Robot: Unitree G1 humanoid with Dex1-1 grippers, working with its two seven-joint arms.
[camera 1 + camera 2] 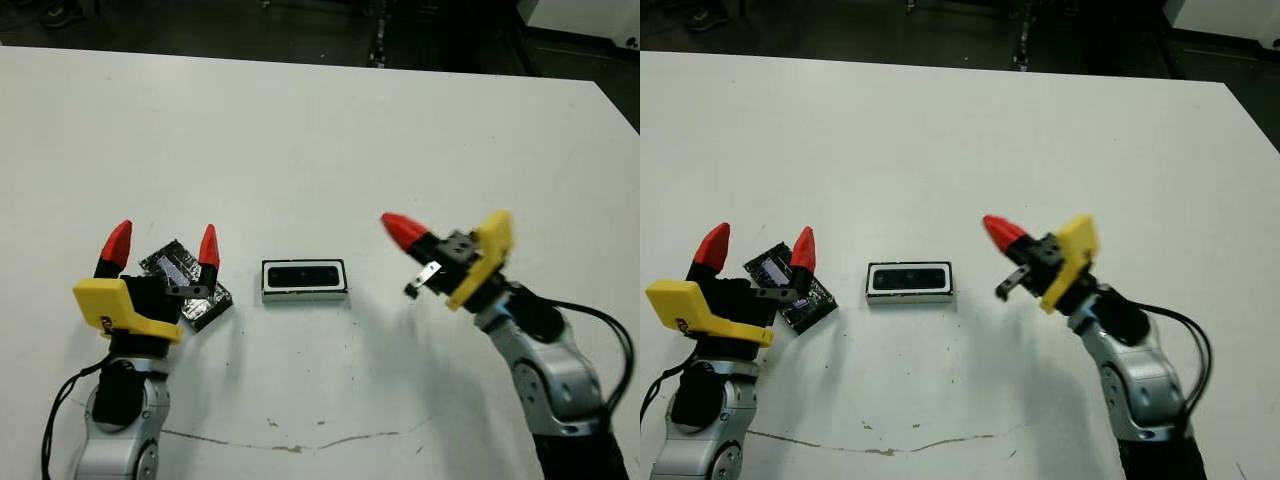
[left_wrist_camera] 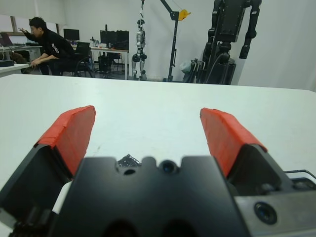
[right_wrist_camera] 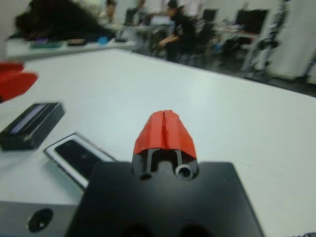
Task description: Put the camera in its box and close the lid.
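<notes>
The slim glossy black bar of a camera (image 1: 304, 276) lay flat inside the shallow white-lined rectangular box (image 1: 304, 294) near the middle of the white table (image 1: 320, 130), filling most of its recess, with the box uncovered. The speckled black rectangular lid (image 1: 172, 270) rested on the table just left of the box, turned askew, and my left tool (image 1: 162, 246) hovered over it with its red-tipped fingers spread apart and empty. My right tool (image 3: 165, 129) hung to the right of the box, its two red tips pressed together on nothing.
</notes>
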